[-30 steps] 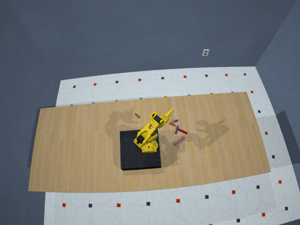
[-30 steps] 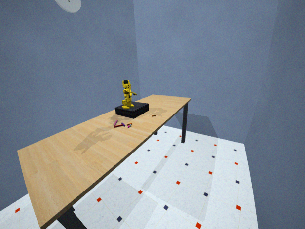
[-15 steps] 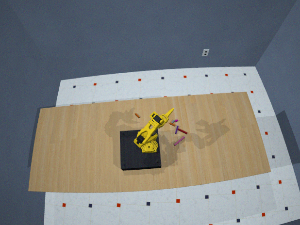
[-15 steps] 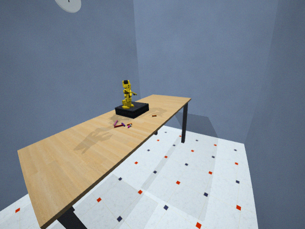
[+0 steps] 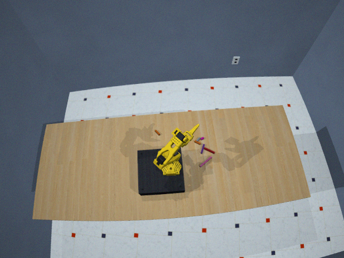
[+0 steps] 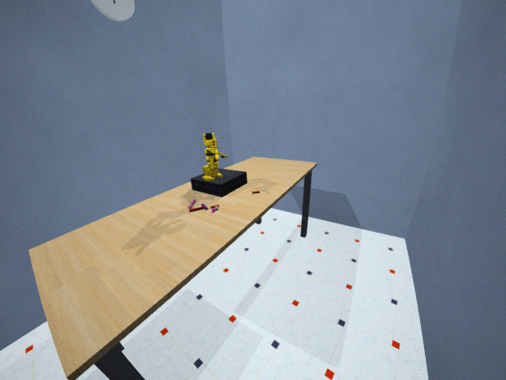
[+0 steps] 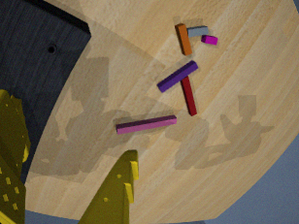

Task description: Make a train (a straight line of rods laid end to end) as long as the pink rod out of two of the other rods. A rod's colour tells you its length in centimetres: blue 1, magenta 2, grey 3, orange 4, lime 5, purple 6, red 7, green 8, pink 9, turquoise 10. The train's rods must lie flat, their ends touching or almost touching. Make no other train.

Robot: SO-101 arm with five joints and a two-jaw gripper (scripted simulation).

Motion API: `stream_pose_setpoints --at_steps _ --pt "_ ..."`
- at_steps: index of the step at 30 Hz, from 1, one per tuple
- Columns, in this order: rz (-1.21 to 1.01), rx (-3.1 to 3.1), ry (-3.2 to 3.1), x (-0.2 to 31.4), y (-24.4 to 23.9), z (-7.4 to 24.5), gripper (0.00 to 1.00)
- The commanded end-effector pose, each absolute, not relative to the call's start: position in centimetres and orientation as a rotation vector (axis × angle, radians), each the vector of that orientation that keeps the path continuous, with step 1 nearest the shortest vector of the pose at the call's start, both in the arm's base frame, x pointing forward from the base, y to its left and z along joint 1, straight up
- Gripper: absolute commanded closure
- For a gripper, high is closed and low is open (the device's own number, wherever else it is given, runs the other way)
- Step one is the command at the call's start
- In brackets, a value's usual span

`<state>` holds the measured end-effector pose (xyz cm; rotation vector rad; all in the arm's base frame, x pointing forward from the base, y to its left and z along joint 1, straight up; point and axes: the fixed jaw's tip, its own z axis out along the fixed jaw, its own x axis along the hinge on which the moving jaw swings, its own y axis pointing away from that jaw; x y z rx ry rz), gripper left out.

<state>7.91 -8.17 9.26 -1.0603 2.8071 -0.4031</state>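
The yellow arm (image 5: 170, 151) stands on a black base (image 5: 145, 183) on the wooden worktop (image 5: 83, 167). Its jaws are closed and hold nothing. The gripper (image 7: 67, 175) hangs up in the air above the wood, and the wrist view cuts off most of both yellow fingers at its bottom edge.

The pink rod (image 7: 146, 124) lies flat on the worktop, a little way in front of the arm's base, touching no other rod. Past it lie the purple rod (image 7: 177, 76) and the red rod (image 7: 188, 95), with the red one's end right up against the purple one's side like a letter T. Farther on is a small bunch: an orange rod (image 7: 183, 38), a grey rod (image 7: 197, 29) and a tiny magenta rod (image 7: 209, 40). These three sit very close, and it is hard to tell if they touch.

A second orange rod (image 5: 157, 132) lies alone on the other side of the arm, well apart from the rest. The wrist view does not show it.

From the side view the rods look very small, and their colours are hard to pick out. A round white thing (image 6: 113, 8) on the wall is cut off by the top edge. No words can be read anywhere.
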Motion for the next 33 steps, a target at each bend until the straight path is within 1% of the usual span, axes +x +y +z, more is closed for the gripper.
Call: stream_pose_setpoints --at_steps 1,12,33 --pt "-0.396 -1.063 2.810 7.9 -8.3 9.1 0.00" --pt "-0.398 -1.040 2.821 7.8 -8.4 9.1 0.00" --pt "-0.414 -0.789 2.924 6.1 -9.6 9.1 0.00"
